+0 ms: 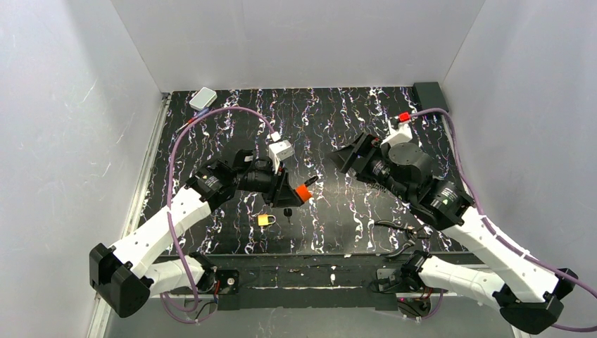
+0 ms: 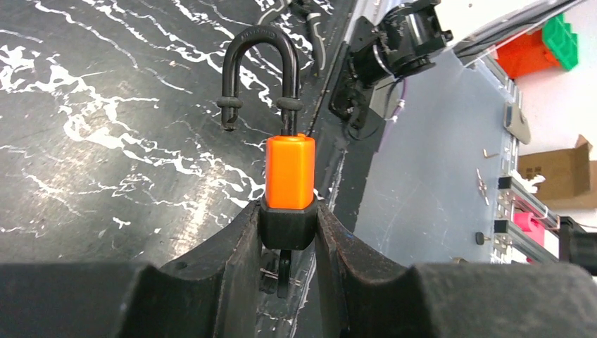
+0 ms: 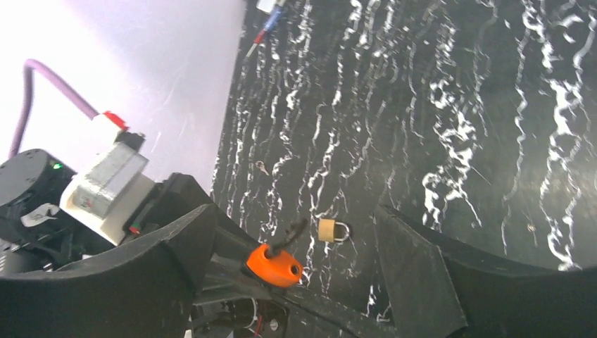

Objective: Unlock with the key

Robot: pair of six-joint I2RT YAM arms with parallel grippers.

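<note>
My left gripper (image 1: 287, 189) is shut on the black base of the small orange padlock (image 2: 289, 171), which it holds above the table. The padlock's black shackle (image 2: 258, 65) is swung up, with one leg out of the body. The key (image 2: 284, 272) is dark and sticks out of the padlock's underside, between my left fingers (image 2: 224, 262). In the right wrist view the orange padlock (image 3: 275, 266) shows an empty shackle hole. My right gripper (image 1: 344, 159) stands open a short way to the right of the padlock, with nothing between its fingers (image 3: 417, 262).
A small yellow padlock (image 1: 265, 220) lies on the black marbled table (image 1: 338, 113) just in front of the left gripper. At the back left sits a white box (image 1: 203, 98), at the back right a black box (image 1: 429, 91). A dark tool (image 1: 400, 228) lies near the right front edge.
</note>
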